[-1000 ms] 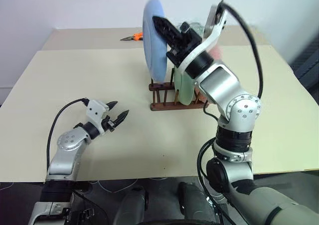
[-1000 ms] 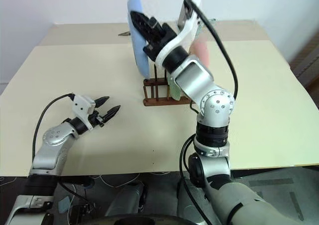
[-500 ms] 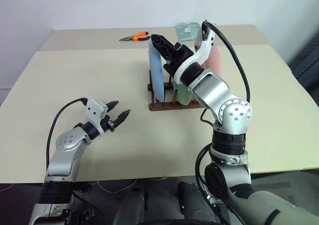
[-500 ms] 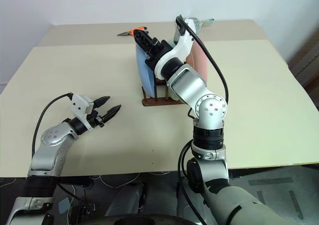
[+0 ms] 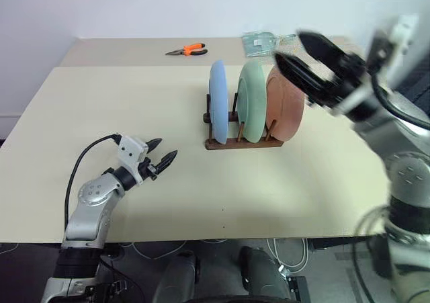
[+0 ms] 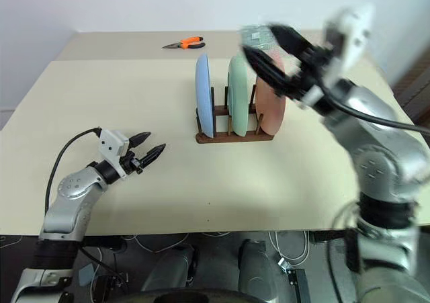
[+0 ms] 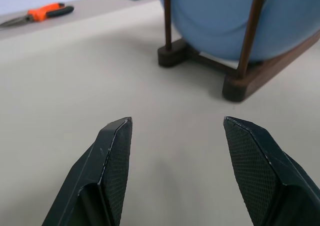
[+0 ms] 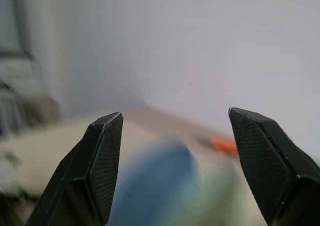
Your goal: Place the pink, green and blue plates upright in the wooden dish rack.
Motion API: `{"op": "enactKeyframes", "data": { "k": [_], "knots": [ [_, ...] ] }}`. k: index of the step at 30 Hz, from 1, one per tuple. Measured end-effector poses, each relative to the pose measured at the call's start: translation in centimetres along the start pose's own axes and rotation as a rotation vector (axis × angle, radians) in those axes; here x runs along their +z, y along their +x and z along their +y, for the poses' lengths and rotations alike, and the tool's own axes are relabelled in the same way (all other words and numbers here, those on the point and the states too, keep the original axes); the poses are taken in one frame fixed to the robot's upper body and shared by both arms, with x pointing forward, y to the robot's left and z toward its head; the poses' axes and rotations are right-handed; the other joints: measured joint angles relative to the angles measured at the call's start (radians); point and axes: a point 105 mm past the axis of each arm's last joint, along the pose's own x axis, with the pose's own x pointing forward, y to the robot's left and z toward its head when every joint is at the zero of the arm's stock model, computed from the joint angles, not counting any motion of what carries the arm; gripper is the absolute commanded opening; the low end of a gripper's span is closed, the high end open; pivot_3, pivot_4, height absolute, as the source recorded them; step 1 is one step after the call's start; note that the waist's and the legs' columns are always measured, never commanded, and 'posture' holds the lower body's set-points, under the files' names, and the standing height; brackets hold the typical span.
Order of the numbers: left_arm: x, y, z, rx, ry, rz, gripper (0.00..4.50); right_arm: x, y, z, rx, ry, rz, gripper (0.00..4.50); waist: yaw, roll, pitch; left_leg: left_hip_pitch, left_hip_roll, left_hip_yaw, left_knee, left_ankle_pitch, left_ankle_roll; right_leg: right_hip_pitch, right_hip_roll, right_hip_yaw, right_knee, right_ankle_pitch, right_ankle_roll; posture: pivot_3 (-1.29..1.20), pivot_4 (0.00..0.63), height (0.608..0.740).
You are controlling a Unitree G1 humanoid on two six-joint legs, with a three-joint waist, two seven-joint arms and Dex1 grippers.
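- Blue plate (image 5: 218, 102), green plate (image 5: 252, 101) and pink plate (image 5: 284, 105): all three stand upright, side by side, in the wooden dish rack (image 5: 242, 140) near the middle of the table (image 5: 101, 108).
- Change: one second ago the right gripper (image 5: 301, 50) held the blue plate above the rack; the plate is now slotted at the rack's left end and the gripper has withdrawn to the right.
- Right gripper: fingers wide apart, holding nothing.
- Left gripper (image 5: 162, 157): fingers parted, empty, above the table well left of the rack.
- Orange pliers (image 5: 186, 49): at the far table edge.
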Motion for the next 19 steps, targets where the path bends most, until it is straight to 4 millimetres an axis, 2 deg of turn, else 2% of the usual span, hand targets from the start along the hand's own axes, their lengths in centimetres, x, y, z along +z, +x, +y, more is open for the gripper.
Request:
{"op": "enactKeyframes", "data": {
  "k": [2,4,7,11,16,19],
  "knots": [
    [-0.1,0.0,0.0,-0.001,0.002,0.005,2.99,-2.4,-3.1,-2.1,-0.077,0.008,0.120,3.42,0.002,0.001,0.000,0.001,0.001,0.002,0.000,0.000,0.000,0.000,0.000,0.000,0.001,0.000,0.000,0.00,0.150,0.740],
    [-0.3,0.1,-0.2,-0.014,0.005,0.013,2.99,-5.1,-5.7,-3.1,-0.117,0.009,0.233,3.42,0.000,0.001,0.000,0.002,0.002,0.002,-0.001,0.000,0.000,0.000,0.001,0.000,0.001,0.000,0.000,0.00,0.150,0.740],
    [-0.6,0.2,-0.8,-0.043,0.004,0.027,2.99,-8.8,-7.5,-3.5,-0.138,0.045,0.353,3.42,-0.009,0.002,0.000,0.002,0.002,0.003,0.000,0.000,0.000,0.000,0.001,0.001,0.002,-0.001,0.002,0.00,0.150,0.740],
    [-0.9,0.0,-1.2,-0.070,-0.003,0.047,2.99,-10.5,-8.0,-4.4,-0.147,0.017,0.398,3.42,-0.015,0.003,0.000,0.002,0.002,0.003,0.000,0.000,0.000,0.000,0.001,0.001,0.002,-0.002,0.003,0.00,0.150,0.740],
    [-1.5,-0.5,-1.6,-0.073,-0.014,0.067,2.99,-11.7,-7.7,-4.7,-0.131,-0.008,0.417,3.42,-0.012,0.003,0.000,0.001,0.001,0.002,0.000,0.000,0.000,0.000,0.000,0.001,0.001,0.001,0.000,0.00,0.150,0.740],
    [-1.5,-0.5,-1.7,-0.064,-0.018,0.069,2.99,-12.4,-6.9,-5.1,-0.142,-0.024,0.420,3.42,-0.012,0.003,0.000,0.001,0.001,0.002,0.001,0.000,0.000,0.000,0.000,0.001,0.001,0.000,0.000,0.00,0.150,0.740]
  ]
}}
